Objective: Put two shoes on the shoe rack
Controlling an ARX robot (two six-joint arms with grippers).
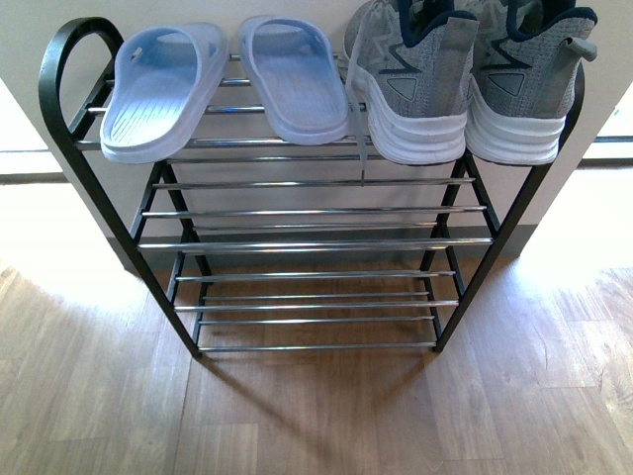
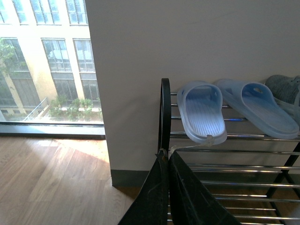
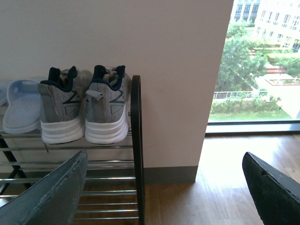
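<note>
Resting on rack (image 1: 316, 242) top: slides (image 1: 163, 94), sneakers (image 1: 415, 84), heels outward

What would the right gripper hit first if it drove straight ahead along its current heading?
Probably the bare white wall right of the shoe rack. The right gripper is open, its line passing just beside the rack's black end frame; the grey sneakers sit off to the side. Depth is unclear, so the frame could clip a finger.

slides (image 1: 227, 89): pale blue smooth rubber
sneakers (image 1: 465, 79): grey knit cloth, white soles
shoe rack (image 1: 316, 242): black frame, glossy chrome rods
floor (image 1: 316, 416): wood grain
</note>
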